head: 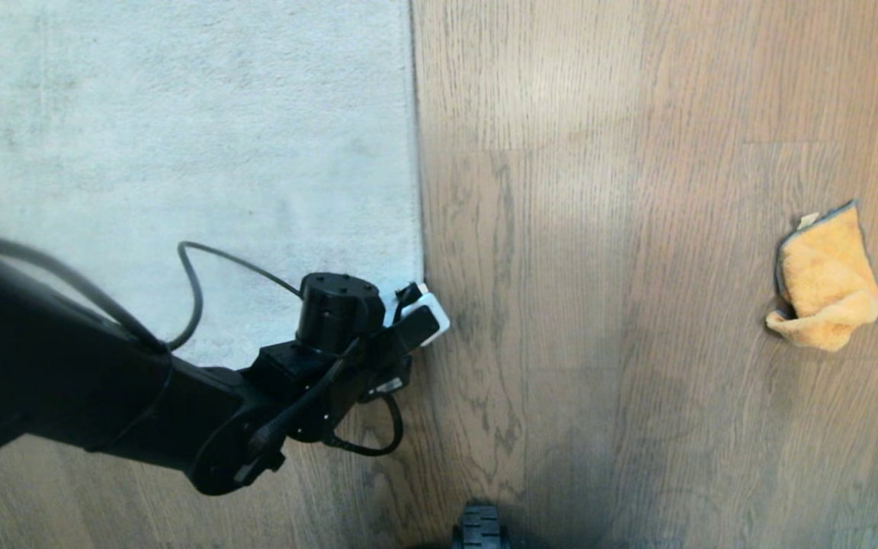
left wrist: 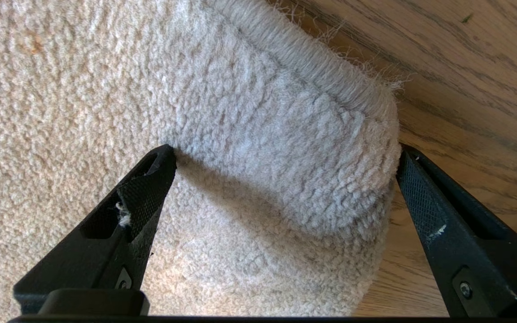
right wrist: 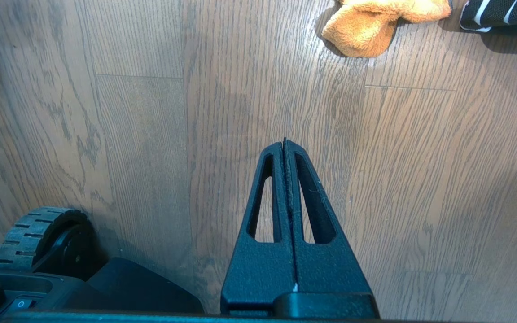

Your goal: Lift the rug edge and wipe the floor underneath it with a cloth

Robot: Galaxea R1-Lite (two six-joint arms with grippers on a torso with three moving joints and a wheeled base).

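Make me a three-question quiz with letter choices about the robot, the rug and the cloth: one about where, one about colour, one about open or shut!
1. Where is the cloth?
A. on the rug
B. on the bare floor, away from the rug
C. in a claw

2. What colour is the cloth?
A. orange
B. blue
C. green

3. How is the left claw?
A. shut tight on nothing
B. holding the cloth
C. open around the rug's corner

Answers:
1. B: in the head view the cloth lies on the floor, well apart from the rug.
2. A: it is orange with a thin grey trim.
3. C: in the left wrist view its fingers stand wide apart, one on the pile, one by the rug's edge. The right claw is shut and empty.
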